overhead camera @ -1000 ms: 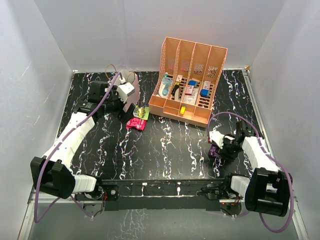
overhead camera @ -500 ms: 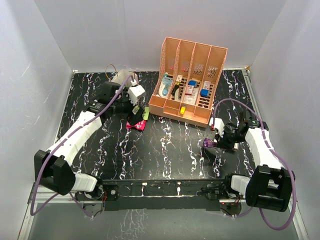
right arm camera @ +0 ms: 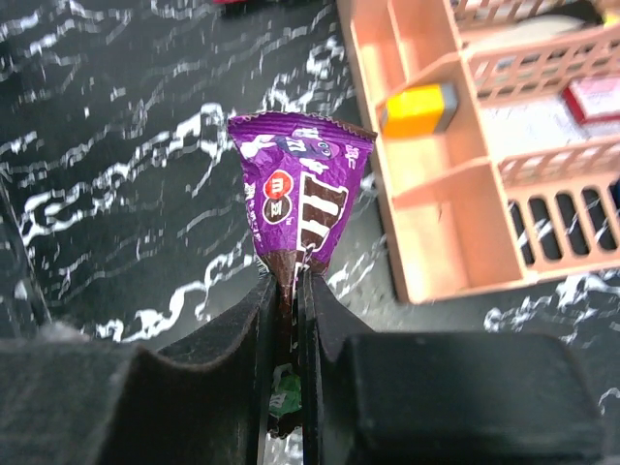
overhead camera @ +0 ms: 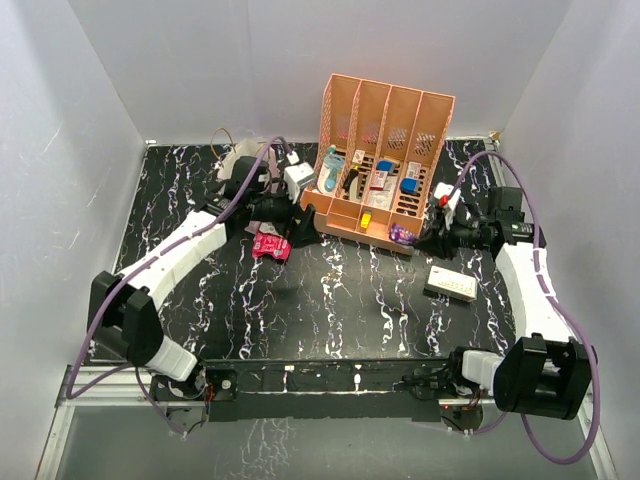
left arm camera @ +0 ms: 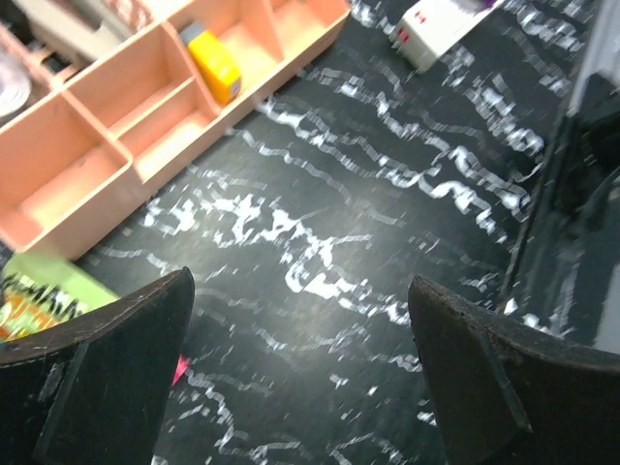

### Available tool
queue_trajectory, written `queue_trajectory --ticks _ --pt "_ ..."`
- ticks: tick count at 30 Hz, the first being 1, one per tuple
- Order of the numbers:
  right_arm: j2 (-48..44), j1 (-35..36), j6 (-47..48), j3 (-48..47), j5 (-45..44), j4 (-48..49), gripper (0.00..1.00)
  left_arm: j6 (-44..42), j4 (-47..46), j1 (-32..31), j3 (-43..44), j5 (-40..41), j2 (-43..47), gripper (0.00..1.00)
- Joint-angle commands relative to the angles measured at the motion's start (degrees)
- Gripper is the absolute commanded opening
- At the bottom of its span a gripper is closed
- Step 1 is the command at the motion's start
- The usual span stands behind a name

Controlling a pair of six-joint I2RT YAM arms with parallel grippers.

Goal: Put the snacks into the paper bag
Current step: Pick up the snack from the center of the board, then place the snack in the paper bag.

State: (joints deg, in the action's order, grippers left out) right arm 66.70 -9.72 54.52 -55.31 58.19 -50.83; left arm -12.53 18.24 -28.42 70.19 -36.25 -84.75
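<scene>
Note the right gripper [right arm camera: 294, 276] clamped shut on the lower crimp of a purple wrapper [right arm camera: 305, 199], with the packet standing upright above the fingers. See the dark marbled bench [right arm camera: 116, 145] beneath it. Find the peach slotted rack [right arm camera: 455, 223] just to the right in that wrist view, with a yellow item [right arm camera: 418, 108] in a front tray. In the overhead view, place this gripper right of centre, at the rack's lower right corner. Locate the white box [overhead camera: 451, 284] lying flat lower right of it, apart from the fingers.

Note the left gripper [left arm camera: 300, 339] spread wide, holding nothing, over bare bench. Find a green packet [left arm camera: 48, 291] at the left edge of its wrist view, beside the rack's front corner. Overhead, see a pink packet [overhead camera: 271, 246] just below this gripper. Locate the paper bag [overhead camera: 238, 160] in the upper left, largely hidden behind the left arm.
</scene>
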Motion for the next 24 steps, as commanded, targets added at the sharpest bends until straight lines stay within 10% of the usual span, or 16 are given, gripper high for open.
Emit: queue_trajectory --ticks 1,15,24 --pt "-2.1 4.2 -19.3 -3.0 5.0 19.7 0.16 15.6 -7.9 -1.4 6.2 -7.6 -1.7 0.90" --pt "1.1 16.4 -28.9 -10.2 -2.1 27.6 0.16 53.2 -12.3 -4.9 20.3 -9.4 -13.6 0.88" --pt "1.8 20.1 -31.3 -9.3 -4.5 30.3 0.16 61.5 -15.5 -6.7 19.3 -11.7 -16.6 0.78"
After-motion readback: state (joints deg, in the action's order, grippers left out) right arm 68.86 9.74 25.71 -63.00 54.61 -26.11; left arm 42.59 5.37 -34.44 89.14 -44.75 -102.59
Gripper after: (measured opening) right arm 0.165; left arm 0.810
